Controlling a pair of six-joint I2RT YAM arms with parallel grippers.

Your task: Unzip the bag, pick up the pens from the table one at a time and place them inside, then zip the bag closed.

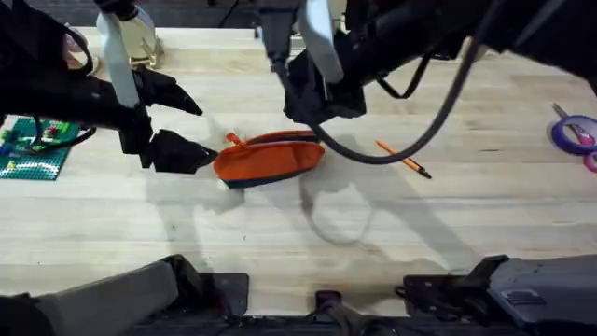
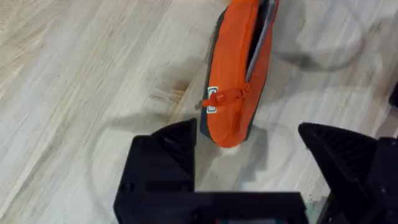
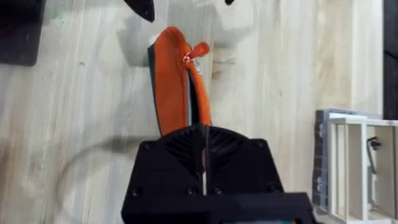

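The orange bag [image 1: 270, 159] lies on the table [image 1: 298, 243] at its middle, navy underside showing along the near edge. Its zipper stands partly open, showing grey lining, with the orange pull tab [image 2: 221, 99] near the left end. My left gripper [image 1: 187, 124] is open at that end, its fingers [image 2: 168, 155] either side of the bag's tip [image 2: 239, 74] without touching it. The right gripper [image 1: 317, 105] sits over the bag's right end, and its fingers [image 3: 204, 143] are shut where the bag [image 3: 174, 87] runs under them. One orange pen [image 1: 403, 159] lies right of the bag.
A green studded baseplate [image 1: 33, 149] lies at the left edge. Purple tape rings [image 1: 574, 133] sit at the far right. A white rack [image 3: 357, 168] stands off to one side of the right gripper. Bare wood stretches in front of the bag.
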